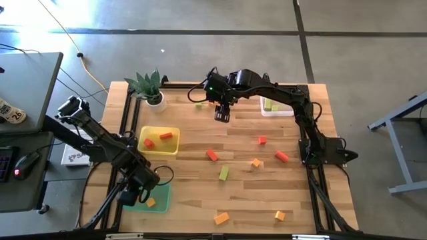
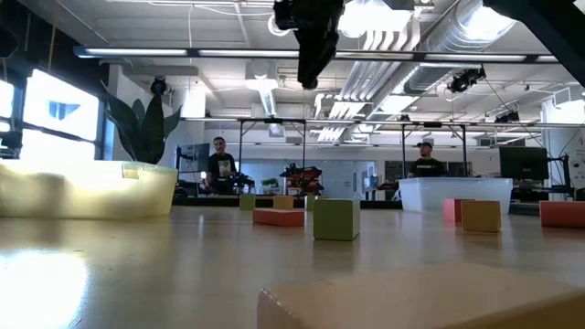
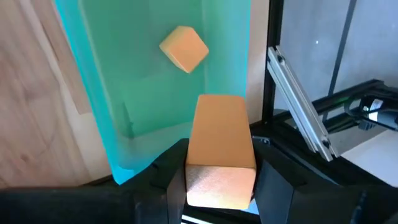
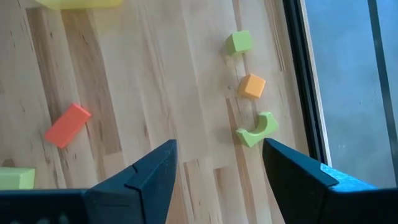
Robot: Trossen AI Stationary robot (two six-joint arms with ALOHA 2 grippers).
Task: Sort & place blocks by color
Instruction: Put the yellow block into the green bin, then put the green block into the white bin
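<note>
My left gripper (image 3: pixel 221 177) hangs over the green tray (image 3: pixel 143 74) at the table's near left corner, shut on an orange brick (image 3: pixel 219 134). One orange cube (image 3: pixel 184 48) lies on the tray floor. My right gripper (image 1: pixel 222 114) is open, high above the far middle of the table (image 2: pixel 311 55). Below it lie a green cube (image 4: pixel 239 42), an orange cube (image 4: pixel 252 86), a green arch piece (image 4: pixel 257 130) and a red brick (image 4: pixel 67 124). Red, orange and green blocks lie scattered on the wood, among them a red brick (image 1: pixel 212 155) and a green brick (image 1: pixel 223 173). My left gripper pinches the orange brick between its two fingers, one on each long side face (image 3: pixel 193 155). The fingers point down from above and lie along the brick, whose free end sticks out past them. The brick is lifted clear above the green tray.
A yellow tray (image 1: pixel 175 141) at the left holds a red block (image 1: pixel 149 143) and an orange-red one (image 1: pixel 165 136). A clear tray (image 1: pixel 280 112) at the far right holds green blocks (image 1: pixel 270 105). A potted plant (image 1: pixel 152 88) stands at the far left corner.
</note>
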